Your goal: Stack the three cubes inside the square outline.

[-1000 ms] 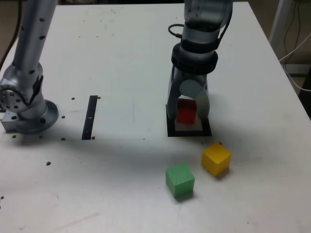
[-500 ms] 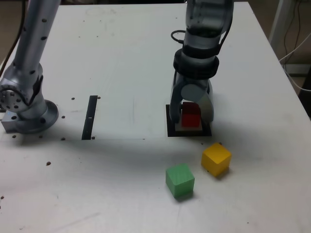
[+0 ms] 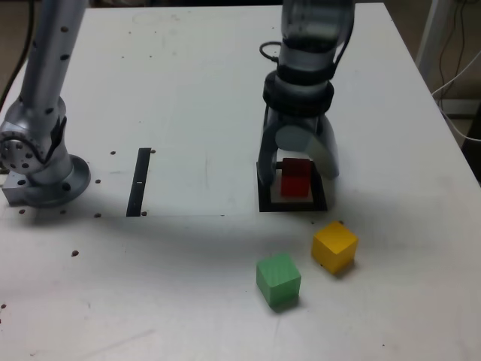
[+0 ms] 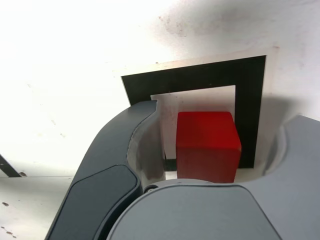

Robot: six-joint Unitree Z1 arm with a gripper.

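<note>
The red cube [image 3: 295, 177] [image 4: 207, 142] rests on the white centre of the black square outline [image 3: 292, 203] [image 4: 195, 77]. My gripper [image 3: 297, 174] hangs straight over it, open, with a finger on each side of the cube and a gap to both. In the wrist view the cube stands free between the grey fingers [image 4: 145, 135]. The yellow cube [image 3: 334, 245] lies on the table just in front of the outline, toward the exterior view's right. The green cube [image 3: 279, 279] sits nearer the front edge, to the yellow one's left.
A thin black strip [image 3: 140, 181] lies on the white table at the exterior view's left of the outline. The arm's grey base [image 3: 37, 162] stands at the far left. Small dark specks dot the tabletop.
The jaws have spread apart and let go of the red cube, which now sits in the outline. The yellow and green cubes have not moved.
</note>
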